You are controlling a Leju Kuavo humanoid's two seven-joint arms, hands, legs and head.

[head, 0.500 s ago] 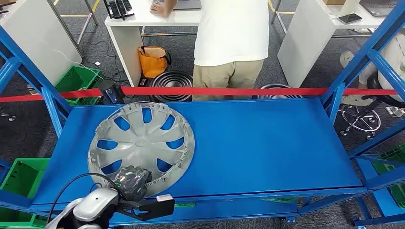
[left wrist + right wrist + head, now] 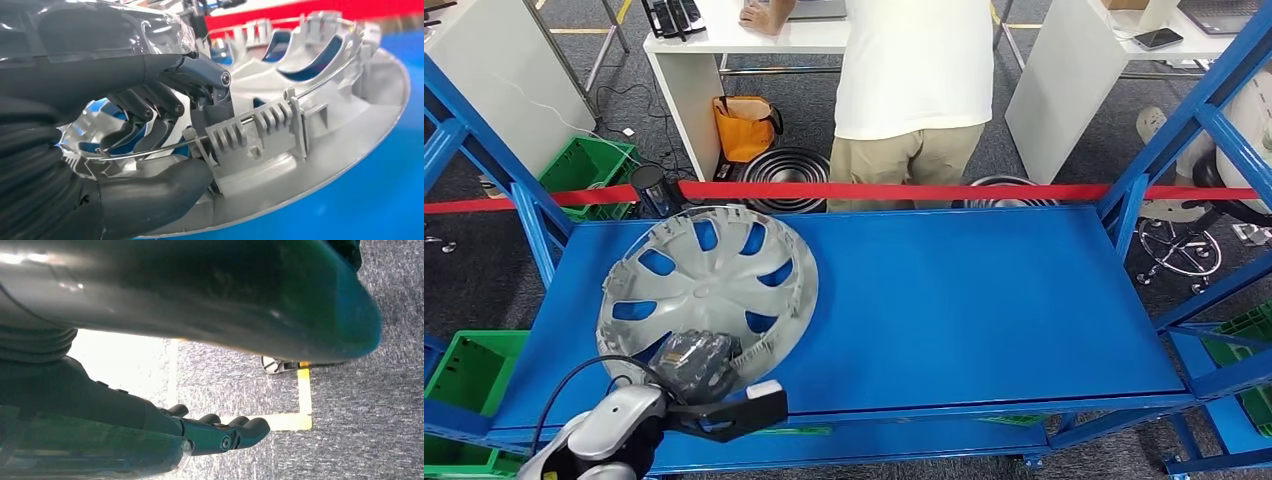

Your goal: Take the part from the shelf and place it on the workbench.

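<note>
The part is a silver hubcap (image 2: 709, 290) with several slots, lying on the left half of the blue shelf (image 2: 984, 300), its far side tipped up a little. My left hand (image 2: 694, 365) grips its near rim. In the left wrist view the dark fingers (image 2: 150, 105) hook over the inner side of the hubcap (image 2: 310, 125), and the thumb (image 2: 160, 195) presses the outer rim from the other side. My right hand (image 2: 220, 432) hangs over grey carpet, its fingers slightly bent and holding nothing.
A red tape (image 2: 924, 190) runs along the shelf's back edge. Behind it a person (image 2: 911, 80) stands at a white desk. Blue uprights (image 2: 534, 230) frame both ends. Green crates (image 2: 464, 370) sit at the left, and black rims (image 2: 784, 175) lie on the floor beyond.
The hubcap has slid a little to the left in my left hand's grip, and its far edge has lifted. My left hand has moved left with it.
</note>
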